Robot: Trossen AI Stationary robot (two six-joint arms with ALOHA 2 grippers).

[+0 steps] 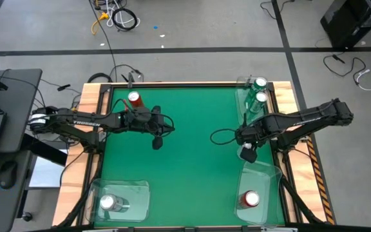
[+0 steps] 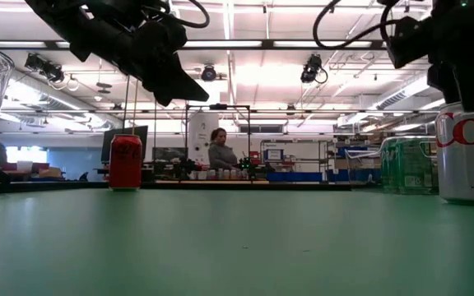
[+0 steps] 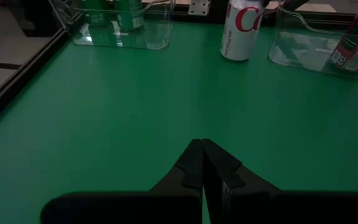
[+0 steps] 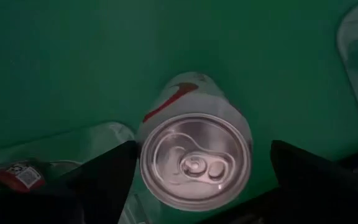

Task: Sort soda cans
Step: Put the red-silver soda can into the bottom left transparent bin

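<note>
A silver can (image 4: pixel 194 158) stands upright on the green table near the right edge, and also shows in the low view (image 2: pixel 469 152). My right gripper (image 4: pixel 201 171) hovers open just above it, one finger out past each side of its top, touching nothing. My left gripper (image 3: pixel 202 163) is shut and raised over the table's middle left (image 1: pixel 156 138). A red can (image 1: pixel 134 98) stands alone near the far left. Two green cans (image 1: pixel 259 90) sit in the far right bin, a red can (image 1: pixel 250 199) in the near right bin, and a silver can (image 1: pixel 108 203) in the near left bin.
Clear plastic bins stand at the far right (image 1: pixel 245 103), near right (image 1: pixel 266 174) and near left (image 1: pixel 137 190) corners. Wooden rails (image 1: pixel 89 103) edge the table. The green mat's middle (image 1: pixel 192 148) is open. A person sits in the room behind (image 2: pixel 219 148).
</note>
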